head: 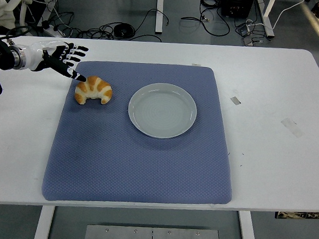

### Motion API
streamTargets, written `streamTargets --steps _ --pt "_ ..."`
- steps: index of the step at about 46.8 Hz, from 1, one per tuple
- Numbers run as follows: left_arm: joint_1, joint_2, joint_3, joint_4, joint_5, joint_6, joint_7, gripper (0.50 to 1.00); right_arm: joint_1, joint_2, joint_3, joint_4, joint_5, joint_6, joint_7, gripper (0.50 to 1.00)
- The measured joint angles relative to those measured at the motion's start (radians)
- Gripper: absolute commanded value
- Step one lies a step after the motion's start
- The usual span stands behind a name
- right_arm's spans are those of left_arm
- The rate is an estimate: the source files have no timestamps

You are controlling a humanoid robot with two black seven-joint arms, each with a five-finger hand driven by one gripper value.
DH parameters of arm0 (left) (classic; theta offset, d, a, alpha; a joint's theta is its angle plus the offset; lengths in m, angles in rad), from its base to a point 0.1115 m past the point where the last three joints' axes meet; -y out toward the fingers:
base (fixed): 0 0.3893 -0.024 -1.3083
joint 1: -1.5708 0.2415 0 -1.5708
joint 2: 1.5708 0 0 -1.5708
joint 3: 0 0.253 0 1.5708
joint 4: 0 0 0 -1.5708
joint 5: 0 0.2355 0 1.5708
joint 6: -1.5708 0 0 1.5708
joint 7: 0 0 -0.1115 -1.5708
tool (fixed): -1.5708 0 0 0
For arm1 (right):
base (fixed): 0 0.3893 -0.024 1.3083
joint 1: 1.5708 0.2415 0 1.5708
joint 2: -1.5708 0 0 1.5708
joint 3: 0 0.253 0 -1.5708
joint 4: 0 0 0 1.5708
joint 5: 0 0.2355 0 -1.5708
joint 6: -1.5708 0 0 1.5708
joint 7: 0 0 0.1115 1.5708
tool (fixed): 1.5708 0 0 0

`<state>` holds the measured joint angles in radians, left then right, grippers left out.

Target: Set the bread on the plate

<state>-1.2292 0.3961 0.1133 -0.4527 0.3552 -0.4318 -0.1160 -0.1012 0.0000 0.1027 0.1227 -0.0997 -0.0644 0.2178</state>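
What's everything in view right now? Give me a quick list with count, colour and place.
croissant: one, golden brown, on the mat's far left part, left of the plate, apart from it
plate: one, pale grey-white, empty, on the mat's far middle
mat: one, blue-grey, spread over the table's middle
table: one, white, a few small tape marks at right
cables: several, black, on the floor beyond the table
left hand: one, white and black, fingers spread, just left of the croissant, holding nothing
right hand: not in view
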Motion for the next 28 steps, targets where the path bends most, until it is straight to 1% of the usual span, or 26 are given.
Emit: streamTargets --steps 4,7,14,20,28 --pt "-0.009 -0.005 0.000 -0.001 0.037 0.000 -0.002 0.983 0.000 0.000 0.000 0.000 0.000 0.000 0.000 1.000" --pt "-0.022 -0.022 0.000 -0.005 0.068 -0.001 -0.002 0.983 0.000 0.000 0.000 0.000 0.000 0.000 0.000 1.000" --pt "-0.032 -0.044 0.009 -0.020 0.089 -0.010 -0.002 0.983 0.000 0.000 0.000 0.000 0.000 0.000 0.000 1.000" --pt "-0.033 -0.044 0.023 -0.029 0.128 -0.010 -0.002 0.981 0.000 0.000 0.000 0.000 0.000 0.000 0.000 1.000" --pt "-0.014 -0.023 0.019 -0.051 0.233 -0.010 -0.002 0.981 0.000 0.000 0.000 0.000 0.000 0.000 0.000 1.000"
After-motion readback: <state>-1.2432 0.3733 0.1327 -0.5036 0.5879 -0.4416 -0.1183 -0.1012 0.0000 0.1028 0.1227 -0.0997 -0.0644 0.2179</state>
